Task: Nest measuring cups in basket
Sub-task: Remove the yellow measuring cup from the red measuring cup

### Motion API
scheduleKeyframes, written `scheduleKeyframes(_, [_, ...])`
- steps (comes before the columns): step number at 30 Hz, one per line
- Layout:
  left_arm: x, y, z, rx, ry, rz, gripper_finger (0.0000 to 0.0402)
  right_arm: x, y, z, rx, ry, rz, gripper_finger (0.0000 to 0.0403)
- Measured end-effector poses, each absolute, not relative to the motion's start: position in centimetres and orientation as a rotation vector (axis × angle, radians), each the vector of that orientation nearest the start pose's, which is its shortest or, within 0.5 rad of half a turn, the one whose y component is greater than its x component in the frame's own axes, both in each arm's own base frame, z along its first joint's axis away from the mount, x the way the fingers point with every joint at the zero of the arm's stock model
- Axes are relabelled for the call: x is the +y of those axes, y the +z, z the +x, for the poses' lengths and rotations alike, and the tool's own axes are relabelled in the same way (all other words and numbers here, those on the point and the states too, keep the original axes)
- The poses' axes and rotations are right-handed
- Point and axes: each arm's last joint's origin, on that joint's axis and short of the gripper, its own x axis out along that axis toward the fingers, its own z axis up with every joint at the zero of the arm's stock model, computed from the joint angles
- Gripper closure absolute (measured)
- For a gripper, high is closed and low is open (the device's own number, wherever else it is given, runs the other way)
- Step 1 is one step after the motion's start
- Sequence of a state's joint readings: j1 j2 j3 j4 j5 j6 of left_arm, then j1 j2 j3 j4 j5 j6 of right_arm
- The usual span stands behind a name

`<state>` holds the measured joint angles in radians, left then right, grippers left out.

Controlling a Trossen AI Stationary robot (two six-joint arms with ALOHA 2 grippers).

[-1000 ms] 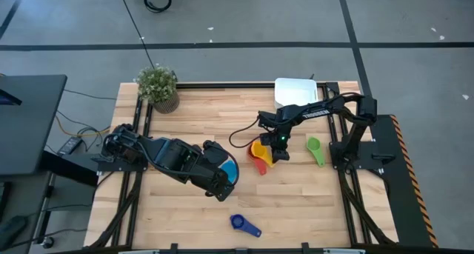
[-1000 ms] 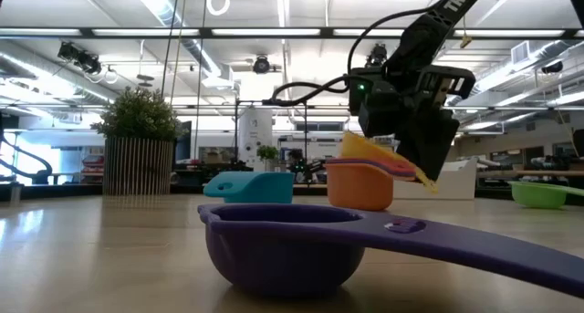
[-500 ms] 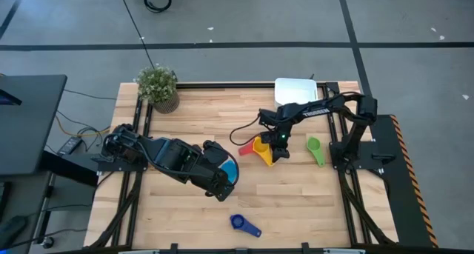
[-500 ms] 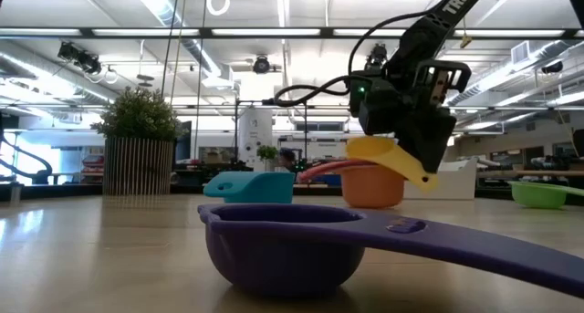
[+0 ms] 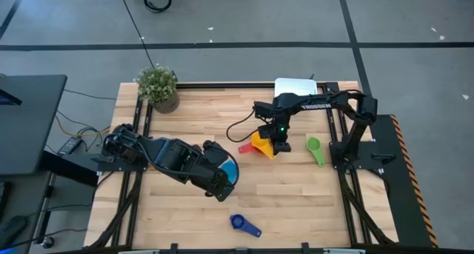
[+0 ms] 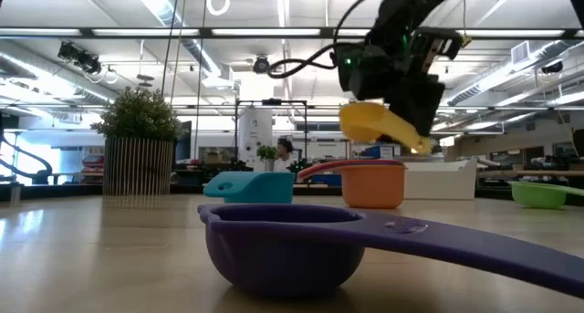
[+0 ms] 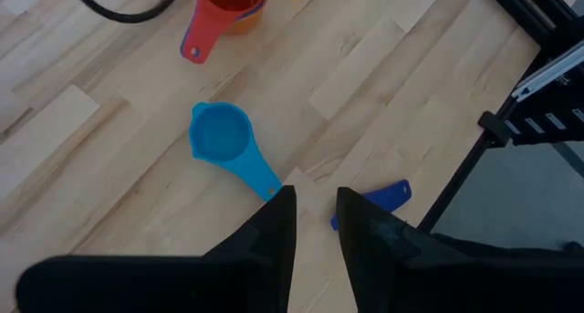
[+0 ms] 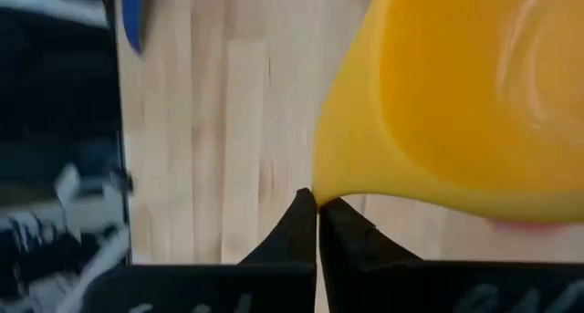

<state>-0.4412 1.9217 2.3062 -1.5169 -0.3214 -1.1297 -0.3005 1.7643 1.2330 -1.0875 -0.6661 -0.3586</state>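
I see right gripper clamped on round yellow plastic measuring cup above bench | left gripper part-open, empty

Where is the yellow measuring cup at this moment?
In the high view the yellow measuring cup is right of table centre, held in the right gripper. The low view shows it lifted clear above the orange cup, with the green cup farther right.
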Motion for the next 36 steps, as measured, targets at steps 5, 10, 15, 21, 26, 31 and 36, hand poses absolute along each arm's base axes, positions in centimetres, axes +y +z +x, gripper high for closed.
scheduleKeyframes(5, [-14.3,41.2,32.4,0.971,0.487,-0.588,0.0312,-5.8,22.8,28.9,1.518,0.538,0.342,0.04])
scheduleKeyframes(10, [-14.2,41.1,32.1,0.994,0.504,-0.572,0.0312,-3.0,25.5,27.2,1.554,0.575,0.276,0.04])
scheduleKeyframes(15, [-14.2,41.1,32.1,1.0,0.488,-0.545,0.0312,0.5,26.7,25.4,1.556,0.598,0.187,0.04])
scheduleKeyframes(21, [-14.2,41.1,32.1,1.003,0.48,-0.532,0.0312,4.0,23.8,24.1,1.604,0.59,0.205,0.04])
scheduleKeyframes(26, [-14.3,41.0,32.1,1.016,0.459,-0.515,0.0312,5.7,20.0,23.8,1.577,0.62,0.289,0.04])
scheduleKeyframes(31, [-14.3,41.0,32.1,1.031,0.445,-0.524,0.0312,6.7,17.2,23.5,1.535,0.583,0.323,0.04])
scheduleKeyframes(36, [-14.3,41.0,32.1,1.039,0.438,-0.528,0.0312,7.1,15.2,22.9,1.561,0.576,0.324,0.04])
